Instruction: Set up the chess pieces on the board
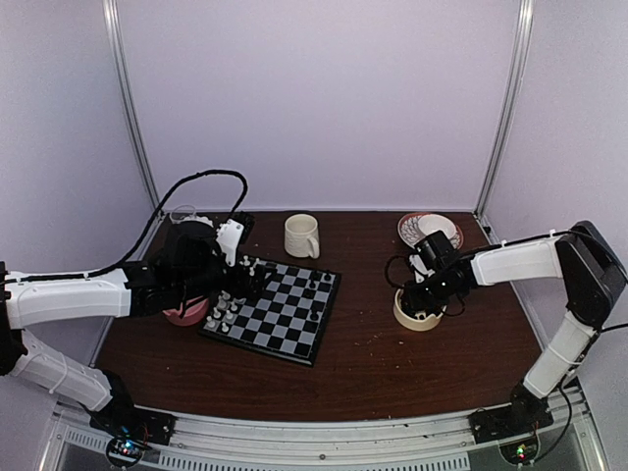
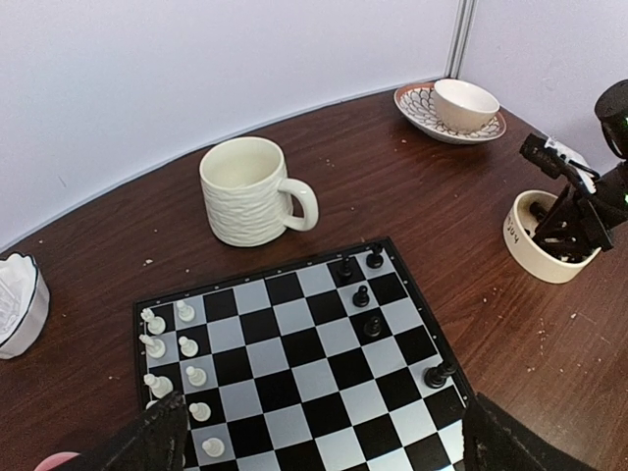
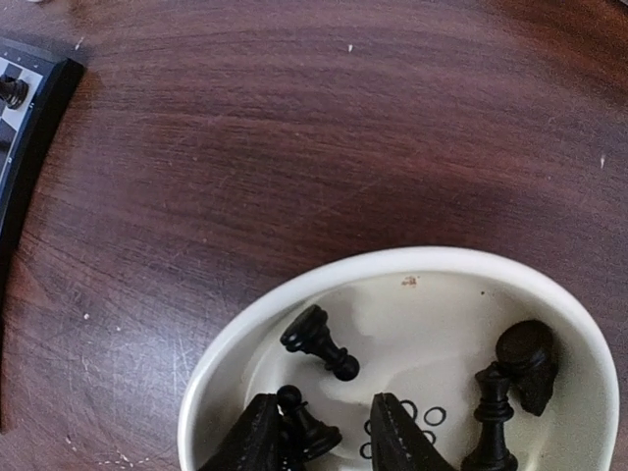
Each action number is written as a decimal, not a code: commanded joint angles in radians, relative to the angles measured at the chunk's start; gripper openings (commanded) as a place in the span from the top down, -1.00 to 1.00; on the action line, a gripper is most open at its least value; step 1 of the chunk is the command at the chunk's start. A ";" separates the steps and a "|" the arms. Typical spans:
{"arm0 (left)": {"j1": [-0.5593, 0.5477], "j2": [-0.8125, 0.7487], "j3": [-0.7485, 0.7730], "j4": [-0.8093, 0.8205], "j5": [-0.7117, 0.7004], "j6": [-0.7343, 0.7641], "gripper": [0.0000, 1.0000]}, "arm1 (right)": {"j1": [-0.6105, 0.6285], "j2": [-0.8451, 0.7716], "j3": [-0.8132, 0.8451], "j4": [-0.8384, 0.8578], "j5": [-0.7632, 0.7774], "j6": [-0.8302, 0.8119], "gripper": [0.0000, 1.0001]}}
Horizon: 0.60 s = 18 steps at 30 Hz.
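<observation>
The right fingers [image 3: 257,440] are sitting half open around a black pawn [image 3: 306,424] in the bowl [image 3: 392,263]; the left fingers [image 2: 147,446] are hanging wide open, empty.

Bare table [image 1: 368,332] between board [image 1: 285,319] and bowl [image 1: 412,324], centre-right of the top view, is open; mug [image 1: 301,235] blocks above the board; pieces [image 2: 361,295] line its left and right edges; middle squares free.

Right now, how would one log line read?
left gripper: open above board | right gripper: around black pawn in bowl, grip unclear | board: partly set
</observation>
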 commanded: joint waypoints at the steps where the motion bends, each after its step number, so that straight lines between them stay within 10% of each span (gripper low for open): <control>1: -0.010 -0.004 0.035 0.015 -0.009 0.020 -0.95 | -0.006 0.022 0.026 -0.030 -0.034 0.005 0.31; 18: -0.015 -0.007 0.034 0.012 -0.017 0.027 -0.95 | -0.006 -0.168 -0.049 0.011 0.069 0.019 0.89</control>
